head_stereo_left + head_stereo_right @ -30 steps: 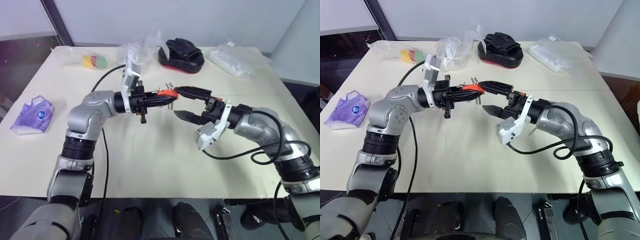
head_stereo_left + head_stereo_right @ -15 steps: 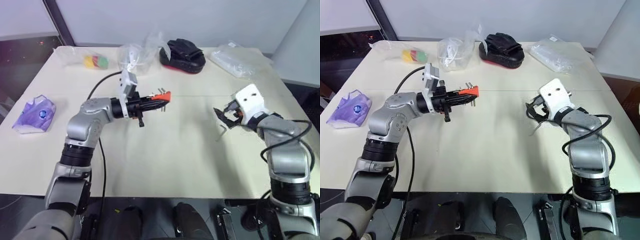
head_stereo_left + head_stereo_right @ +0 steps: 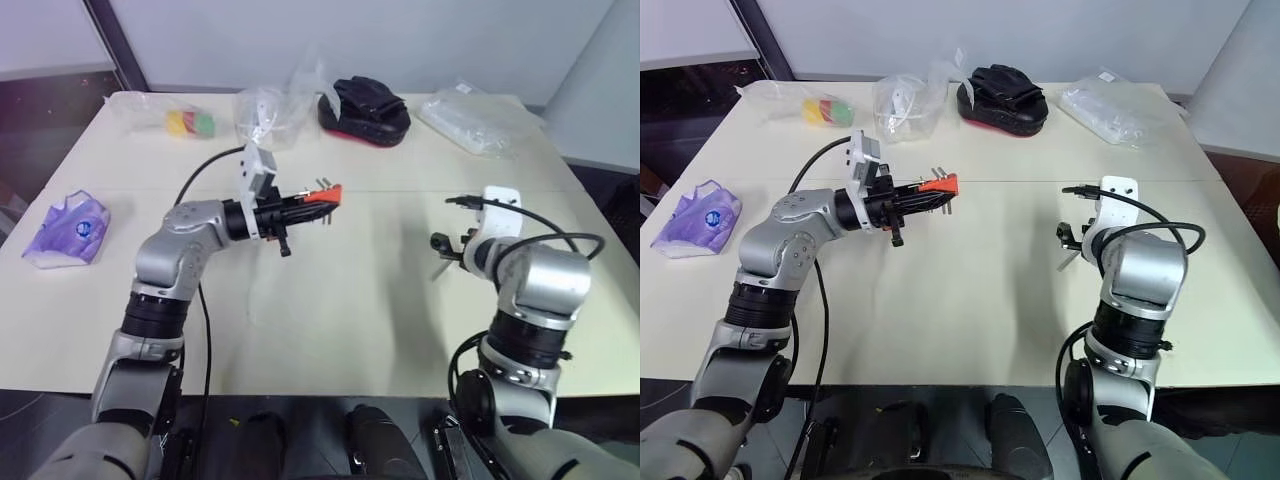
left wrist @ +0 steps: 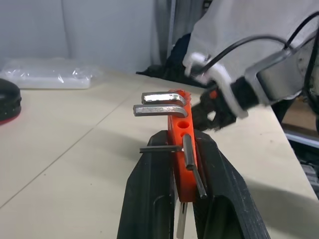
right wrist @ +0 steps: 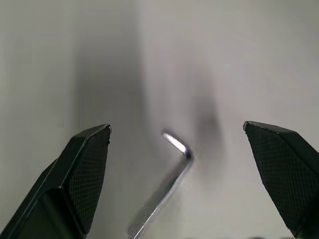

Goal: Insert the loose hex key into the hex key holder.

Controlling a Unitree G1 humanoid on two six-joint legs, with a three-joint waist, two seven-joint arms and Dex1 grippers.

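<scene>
My left gripper (image 4: 180, 137) is shut on the hex key holder (image 3: 322, 194), an orange-red block with a few grey keys sticking out (image 4: 160, 103). It holds the block level above the table, left of the middle. The loose hex key (image 5: 167, 191), a thin L-shaped metal rod, lies flat on the table at the right (image 3: 438, 270). My right gripper (image 5: 177, 127) hangs open just above the key, pointing down at the table. One finger stands on each side of the key and neither touches it.
On the cream table (image 3: 330, 300), a black glove-like item with a red edge (image 3: 365, 105) lies at the back. Clear plastic bags (image 3: 275, 100) (image 3: 478, 122) flank it. A bag of coloured pieces (image 3: 190, 122) and a purple packet (image 3: 68, 228) sit at the left.
My right arm has drawn back from beside the holder, swung right and down, and rolled its wrist over. It now hovers over the key. The left gripper has stayed almost still.
</scene>
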